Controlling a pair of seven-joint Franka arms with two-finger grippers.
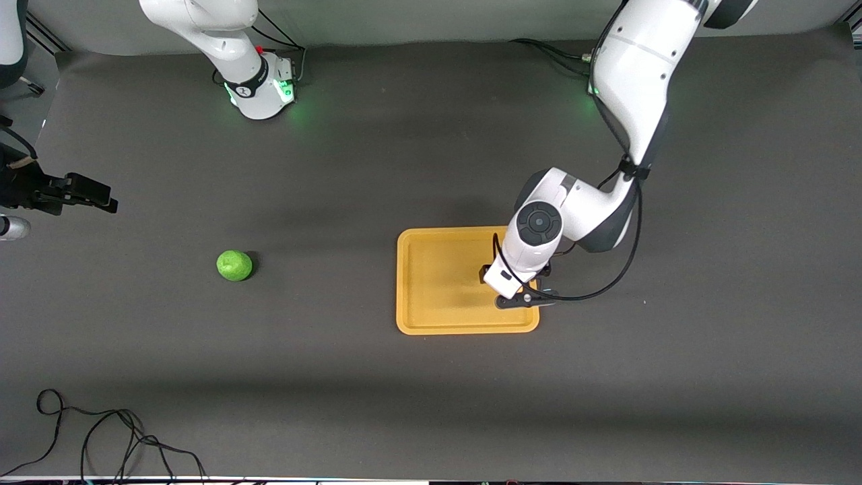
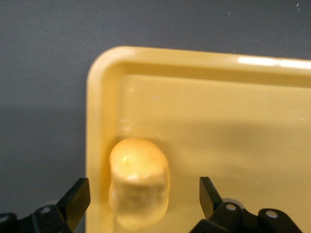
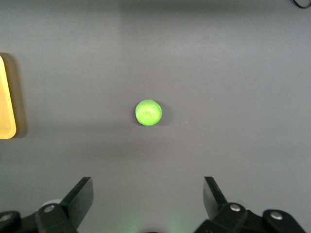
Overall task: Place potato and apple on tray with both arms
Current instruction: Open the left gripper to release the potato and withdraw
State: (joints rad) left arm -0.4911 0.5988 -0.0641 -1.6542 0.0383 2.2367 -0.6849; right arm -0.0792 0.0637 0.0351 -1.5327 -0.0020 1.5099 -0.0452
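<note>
The yellow-orange tray (image 1: 438, 283) lies flat on the dark table. The potato (image 2: 138, 182) lies on the tray (image 2: 218, 136) close to the rim, near a rounded corner at the left arm's end. In the front view the left hand hides it. My left gripper (image 1: 518, 296) (image 2: 143, 191) is open, low over the potato, a finger on each side with gaps. The green apple (image 1: 234, 265) (image 3: 148, 112) sits on the table toward the right arm's end. My right gripper (image 3: 148, 191) is open and empty, high over the table, at the edge of the front view.
My right gripper (image 1: 67, 192) juts in at the table edge at the right arm's end. Black cables (image 1: 101, 431) lie near the front edge. The tray's edge (image 3: 6, 102) shows in the right wrist view.
</note>
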